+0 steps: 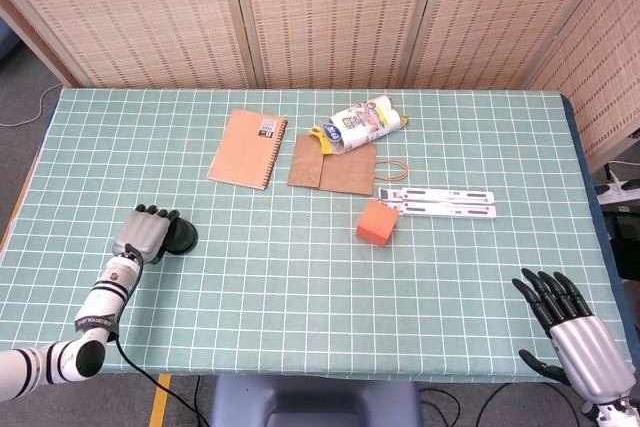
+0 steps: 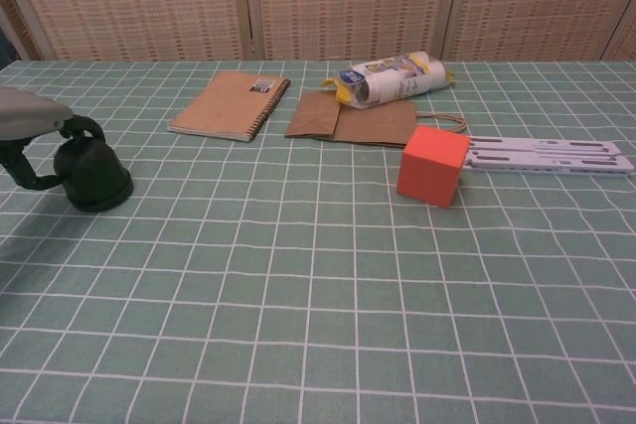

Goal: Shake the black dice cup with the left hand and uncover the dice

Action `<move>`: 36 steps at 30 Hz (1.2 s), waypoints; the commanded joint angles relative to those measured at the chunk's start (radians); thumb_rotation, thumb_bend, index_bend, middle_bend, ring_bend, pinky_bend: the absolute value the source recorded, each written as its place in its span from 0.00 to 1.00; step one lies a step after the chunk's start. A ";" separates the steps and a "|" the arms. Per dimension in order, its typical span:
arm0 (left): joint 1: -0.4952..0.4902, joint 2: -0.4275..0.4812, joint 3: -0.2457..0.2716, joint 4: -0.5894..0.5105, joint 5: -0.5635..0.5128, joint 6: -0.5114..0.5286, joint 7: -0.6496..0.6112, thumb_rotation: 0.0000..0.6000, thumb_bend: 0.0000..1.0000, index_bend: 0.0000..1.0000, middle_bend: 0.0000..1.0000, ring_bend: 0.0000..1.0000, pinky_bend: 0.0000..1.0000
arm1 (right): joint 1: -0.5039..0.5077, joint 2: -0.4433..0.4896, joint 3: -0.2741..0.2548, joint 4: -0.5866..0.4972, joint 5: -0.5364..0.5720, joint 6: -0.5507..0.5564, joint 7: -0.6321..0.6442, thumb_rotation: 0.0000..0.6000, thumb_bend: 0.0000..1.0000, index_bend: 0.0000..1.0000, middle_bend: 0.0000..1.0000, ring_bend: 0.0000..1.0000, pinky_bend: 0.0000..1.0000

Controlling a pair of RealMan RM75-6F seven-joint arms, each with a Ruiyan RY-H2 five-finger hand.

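The black dice cup point(image 1: 182, 237) point(image 2: 96, 178) stands mouth down on the green gridded table point(image 1: 300, 277) near its left front. My left hand point(image 1: 147, 233) point(image 2: 40, 124) grips the cup from its left side, with fingers curled over the top. No dice show; anything under the cup is hidden. My right hand point(image 1: 570, 327) hovers at the front right corner of the table with its fingers spread and nothing in it; the chest view does not show it.
A brown spiral notebook point(image 1: 247, 148) point(image 2: 230, 104), a brown paper bag point(image 1: 333, 164) point(image 2: 350, 118) and a plastic pack of white rolls lie at the back. An orange cube point(image 1: 376, 222) point(image 2: 432, 165) sits mid-table beside a white slotted strip point(image 1: 445, 201) point(image 2: 547, 155).
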 commanded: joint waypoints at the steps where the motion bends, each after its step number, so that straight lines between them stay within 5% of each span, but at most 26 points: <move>1: 0.012 0.018 -0.011 -0.017 0.023 0.006 -0.021 1.00 0.42 0.43 0.29 0.20 0.23 | 0.000 0.000 -0.001 0.000 -0.001 -0.001 -0.001 1.00 0.08 0.00 0.00 0.00 0.00; 13: 0.038 0.064 -0.034 -0.001 -0.007 -0.005 -0.042 1.00 0.42 0.44 0.28 0.20 0.24 | -0.002 0.003 0.000 0.001 -0.002 0.004 -0.010 1.00 0.08 0.00 0.00 0.00 0.00; 25: 0.060 -0.009 -0.015 0.211 -0.145 -0.085 0.001 1.00 0.42 0.39 0.26 0.20 0.22 | -0.002 0.004 0.000 0.001 -0.004 0.003 -0.011 1.00 0.08 0.00 0.00 0.00 0.00; 36: 0.067 -0.007 -0.021 0.194 -0.132 -0.106 -0.009 1.00 0.42 0.00 0.00 0.00 0.21 | -0.001 0.001 -0.003 -0.001 -0.007 -0.001 -0.012 1.00 0.08 0.00 0.00 0.00 0.00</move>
